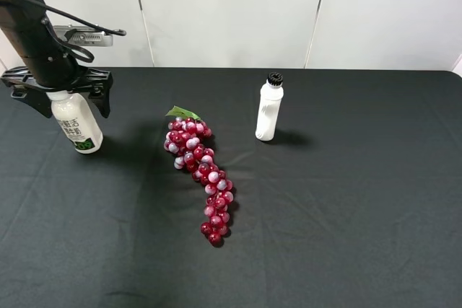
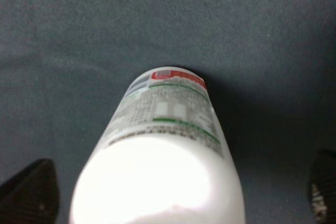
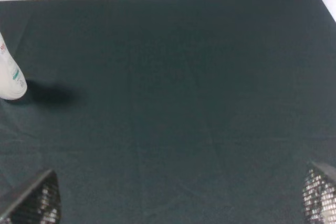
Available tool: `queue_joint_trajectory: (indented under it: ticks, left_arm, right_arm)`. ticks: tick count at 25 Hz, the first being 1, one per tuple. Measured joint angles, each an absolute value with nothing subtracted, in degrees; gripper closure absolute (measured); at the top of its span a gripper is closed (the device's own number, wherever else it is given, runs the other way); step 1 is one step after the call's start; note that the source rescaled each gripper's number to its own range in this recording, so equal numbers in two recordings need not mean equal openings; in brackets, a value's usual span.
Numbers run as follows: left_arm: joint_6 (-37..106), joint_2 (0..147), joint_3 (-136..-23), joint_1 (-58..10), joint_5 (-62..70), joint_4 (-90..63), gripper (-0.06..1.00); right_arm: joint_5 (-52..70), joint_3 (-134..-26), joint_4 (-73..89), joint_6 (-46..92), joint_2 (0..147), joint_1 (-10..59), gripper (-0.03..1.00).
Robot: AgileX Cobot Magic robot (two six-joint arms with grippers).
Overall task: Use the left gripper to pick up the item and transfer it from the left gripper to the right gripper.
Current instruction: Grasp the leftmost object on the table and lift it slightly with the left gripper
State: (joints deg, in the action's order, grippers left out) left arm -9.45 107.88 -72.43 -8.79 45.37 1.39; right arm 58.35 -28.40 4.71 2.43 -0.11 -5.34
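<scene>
Upper left: left claw (image 1: 61, 97) spread astride item (image 1: 78, 128), not yet pinching; off-centre closing could topple it; right claw (image 3: 176, 198) spread, empty.

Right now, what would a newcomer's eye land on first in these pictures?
The long red grape bunch sprawled across the middle of the black tablecloth catches the eye first. At far left, the left end effector straddles the wide white bottle, jaws open around it. A slim black-capped white bottle stands right of the bunch's leafy end.
</scene>
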Motion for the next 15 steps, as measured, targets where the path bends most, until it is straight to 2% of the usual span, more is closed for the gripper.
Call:
queue_joint_trajectory:
  ticks: [2, 4, 5, 15]
  left_arm:
    - [-9.4, 107.9, -72.4, -8.8, 45.7, 1.4, 0.51]
    - [-9.4, 107.9, -72.4, -8.8, 46.7, 1.9, 0.91]
    - [-9.4, 107.9, -72.4, -8.8, 47.0, 1.9, 0.94]
    - [-9.5, 107.9, -72.4, -8.8, 47.3, 1.9, 0.94]
  right_arm:
    - [58.3, -28.4, 4.7, 2.4, -0.1, -5.3, -0.03]
    - [58.3, -28.4, 4.7, 2.4, -0.1, -5.3, -0.03]
    - [58.3, -28.4, 4.7, 2.4, -0.1, -5.3, -0.03]
    - [58.3, -28.4, 4.7, 2.4, -0.1, -5.3, -0.03]
